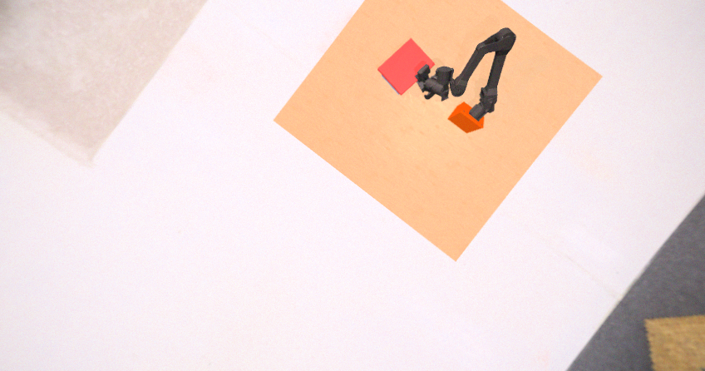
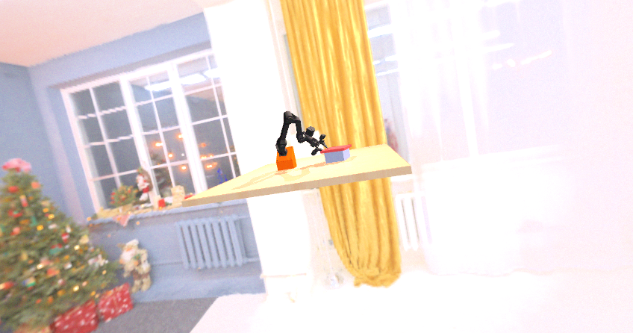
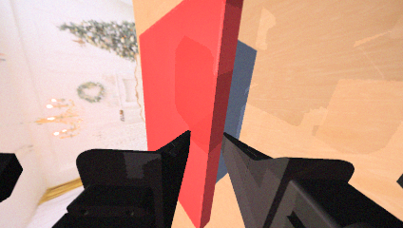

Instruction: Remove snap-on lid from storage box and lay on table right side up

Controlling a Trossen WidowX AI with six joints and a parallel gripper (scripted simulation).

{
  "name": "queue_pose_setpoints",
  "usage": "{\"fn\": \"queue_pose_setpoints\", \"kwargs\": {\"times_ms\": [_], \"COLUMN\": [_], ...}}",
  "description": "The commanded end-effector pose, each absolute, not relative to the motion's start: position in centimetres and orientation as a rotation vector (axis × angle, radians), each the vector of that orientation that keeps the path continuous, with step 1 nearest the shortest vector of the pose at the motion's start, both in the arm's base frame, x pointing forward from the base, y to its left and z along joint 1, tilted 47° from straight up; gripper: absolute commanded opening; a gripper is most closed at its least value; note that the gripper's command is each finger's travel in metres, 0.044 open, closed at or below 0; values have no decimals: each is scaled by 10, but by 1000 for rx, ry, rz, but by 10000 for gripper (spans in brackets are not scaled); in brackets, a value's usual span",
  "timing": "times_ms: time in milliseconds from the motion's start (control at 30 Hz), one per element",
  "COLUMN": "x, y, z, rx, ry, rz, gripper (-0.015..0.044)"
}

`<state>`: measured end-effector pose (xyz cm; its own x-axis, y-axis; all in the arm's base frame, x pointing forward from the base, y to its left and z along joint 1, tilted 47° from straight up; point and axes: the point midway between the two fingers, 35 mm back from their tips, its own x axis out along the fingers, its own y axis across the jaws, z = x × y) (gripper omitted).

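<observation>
- Lid [image 1: 402, 67] [image 2: 336, 148] [image 3: 166, 85], red and flat, top face up. Sits on the storage box, toward the left side of the tabletop in the top view.
- Box [image 1: 389, 85] [image 2: 337, 155] [image 3: 243, 76], blue, directly under the lid. Stands on the table; shows only a sliver from above (far more of its wall in the exterior view).
- Gripper [image 1: 420, 81] [image 2: 322, 148] [image 3: 205, 135], black, at the lid's near edge. Stands partly open, closed down onto that edge, with one finger over the top face and the other at the rim's underside.
- Arm [image 1: 495, 67] [image 2: 283, 130], black and bent. Rises to a high elbow, then slopes down toward the lid.
- Block [image 1: 462, 120] [image 2: 285, 163], orange, at the arm's foot, well apart from the box.
- Table [image 1: 396, 160] [image 2: 310, 178], pale wood. Spreads beneath everything listed.
</observation>
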<state>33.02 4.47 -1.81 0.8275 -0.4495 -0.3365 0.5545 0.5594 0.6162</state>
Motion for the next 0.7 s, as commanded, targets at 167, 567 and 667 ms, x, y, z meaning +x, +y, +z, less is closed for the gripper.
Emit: {"fn": "queue_pose_setpoints", "kwargs": {"times_ms": [167,567,667], "x": [329,329,328], "y": [49,51,51], "z": [-14,-13,-12], "rx": [779,779,779], "ry": [142,142,142], "rz": [-586,-586,-586], "gripper": [0,0,0]}}
